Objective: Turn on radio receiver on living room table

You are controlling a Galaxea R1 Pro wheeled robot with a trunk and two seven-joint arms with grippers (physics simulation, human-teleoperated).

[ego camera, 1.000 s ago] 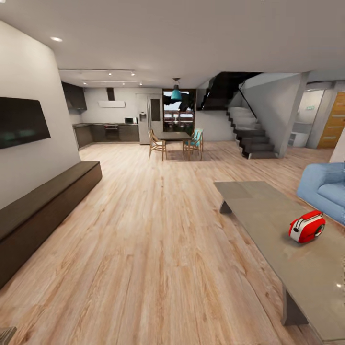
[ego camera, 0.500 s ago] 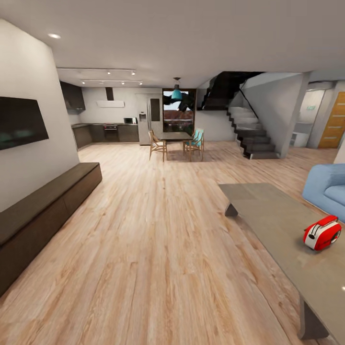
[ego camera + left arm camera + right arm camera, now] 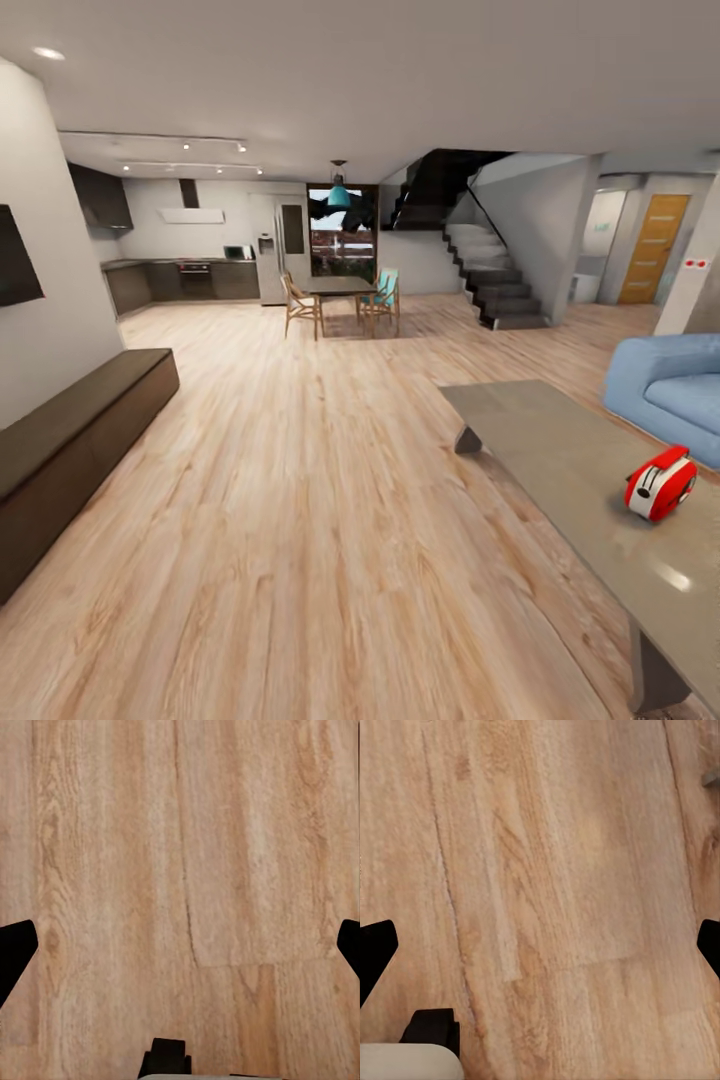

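Observation:
The red radio receiver (image 3: 660, 484) lies on the glossy grey-beige coffee table (image 3: 560, 460) at the right of the head view, its white face turned left. The living room's light wood plank floor (image 3: 300, 500) spreads out in front, with the blue sofa (image 3: 670, 395) behind the table. My left gripper (image 3: 180, 945) hangs open over bare floor planks, its dark fingertips (image 3: 15, 949) at the picture's two sides. Over floor planks as well, my right gripper (image 3: 540, 949) is open, its fingertips (image 3: 375, 945) wide apart with nothing between them.
A long dark bench (image 3: 70, 440) runs along the left wall under a wall-mounted screen (image 3: 18, 258). Far back stand a dining table with chairs (image 3: 340, 298), a kitchen (image 3: 190, 275), a dark staircase (image 3: 490, 275) and an orange door (image 3: 652, 250).
The whole head view has swung right: bench and screen slid toward the left edge, the orange door came fully into view. The radio sits a little further left in the picture than half a second ago.

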